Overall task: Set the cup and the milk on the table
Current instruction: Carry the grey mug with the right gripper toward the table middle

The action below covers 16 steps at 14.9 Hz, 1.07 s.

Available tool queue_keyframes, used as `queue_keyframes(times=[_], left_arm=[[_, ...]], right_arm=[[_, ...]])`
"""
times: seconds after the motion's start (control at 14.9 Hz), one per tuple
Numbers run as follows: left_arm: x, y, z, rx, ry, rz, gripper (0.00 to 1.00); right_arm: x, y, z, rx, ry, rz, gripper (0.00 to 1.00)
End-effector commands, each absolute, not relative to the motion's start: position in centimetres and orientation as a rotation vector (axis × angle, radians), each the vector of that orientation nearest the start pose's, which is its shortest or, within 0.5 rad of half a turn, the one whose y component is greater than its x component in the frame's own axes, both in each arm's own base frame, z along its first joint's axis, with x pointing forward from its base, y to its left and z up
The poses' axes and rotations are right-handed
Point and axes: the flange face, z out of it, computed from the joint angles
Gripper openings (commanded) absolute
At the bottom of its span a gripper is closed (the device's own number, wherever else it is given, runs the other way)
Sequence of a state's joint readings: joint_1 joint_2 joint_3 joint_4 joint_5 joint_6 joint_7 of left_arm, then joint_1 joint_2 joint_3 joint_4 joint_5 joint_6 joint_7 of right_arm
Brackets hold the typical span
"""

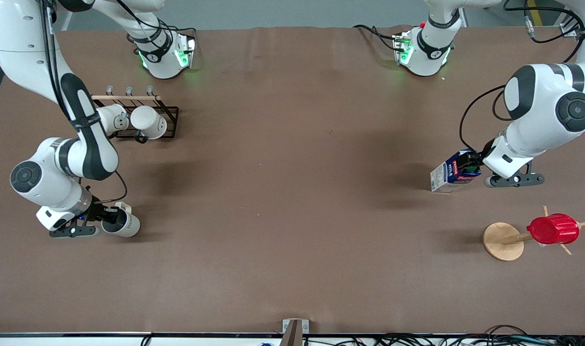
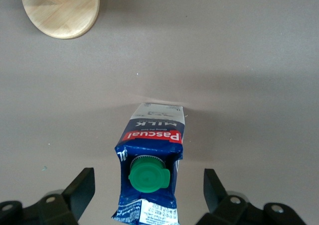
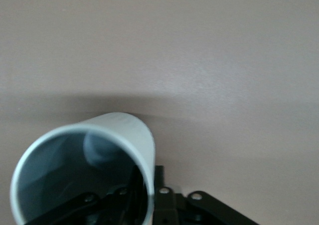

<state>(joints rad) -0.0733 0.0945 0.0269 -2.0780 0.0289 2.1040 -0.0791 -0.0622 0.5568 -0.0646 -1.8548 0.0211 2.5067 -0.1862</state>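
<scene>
The milk (image 1: 456,171), a dark blue carton with a green cap, stands on the brown table (image 1: 292,192) toward the left arm's end. My left gripper (image 1: 474,166) is open around its top. In the left wrist view the fingers (image 2: 79,191) stand wide on both sides of the milk (image 2: 149,170) without touching it. My right gripper (image 1: 101,217) is shut on the wall of the off-white cup (image 1: 123,223), which stands upright on the table toward the right arm's end. In the right wrist view one finger is inside the cup (image 3: 79,170) and one outside; the gripper (image 3: 148,187) pinches the rim.
A black wire rack (image 1: 150,115) with two whiter mugs (image 1: 149,122) stands farther from the front camera than the cup. A wooden peg stand with a round base (image 1: 503,241) carries a red ribbed cup (image 1: 553,229), nearer the camera than the milk; the base also shows in the left wrist view (image 2: 62,8).
</scene>
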Motion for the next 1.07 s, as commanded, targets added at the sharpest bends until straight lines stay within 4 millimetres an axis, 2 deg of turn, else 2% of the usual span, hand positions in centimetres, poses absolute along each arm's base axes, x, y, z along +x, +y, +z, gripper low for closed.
queue_keyframes(times=[0.0, 0.13, 0.27, 0.47, 0.67, 0.74, 0.8, 0.87, 0.94, 1.01], left_arm=[[55.3, -2.4, 37.0, -3.101, 0.008, 0.085, 0.96], [55.2, -2.4, 36.6, -3.102, 0.008, 0.08, 0.96], [55.0, -2.4, 36.1, -3.102, 0.009, 0.078, 0.95], [54.5, -2.3, 35.1, -3.103, 0.008, 0.073, 0.94], [54.3, -2.2, 34.8, -3.103, 0.011, 0.08, 0.93], [54.3, -2.3, 34.7, -3.103, 0.016, 0.083, 0.92], [54.3, -2.2, 34.7, -3.103, 0.013, 0.083, 0.84], [54.3, -2.2, 34.6, -3.102, 0.013, 0.085, 0.7], [54.3, -2.2, 34.6, -3.102, 0.013, 0.085, 0.52], [54.3, -2.3, 34.6, -3.103, 0.016, 0.085, 0.43]], right_arm=[[65.1, -8.3, 23.8, -3.143, 0.024, -0.173, 0.0], [65.5, -6.7, 25.0, -3.128, 0.126, -0.114, 0.0], [66.8, -2.7, 29.0, -3.101, 0.249, 0.007, 0.0], [68.0, 5.3, 33.4, -3.043, 0.491, 0.107, 0.0], [67.3, 13.8, 34.7, -2.988, 0.63, 0.099, 0.0], [66.5, 17.9, 34.7, -2.995, 0.638, 0.098, 0.0], [65.5, 21.6, 34.8, -3.013, 0.642, 0.081, 0.0], [65.0, 24.6, 35.3, -3.017, 0.669, 0.051, 0.0], [64.3, 27.4, 34.8, -3.016, 0.704, 0.052, 0.0], [63.4, 30.9, 34.6, -3.014, 0.721, 0.041, 0.0]])
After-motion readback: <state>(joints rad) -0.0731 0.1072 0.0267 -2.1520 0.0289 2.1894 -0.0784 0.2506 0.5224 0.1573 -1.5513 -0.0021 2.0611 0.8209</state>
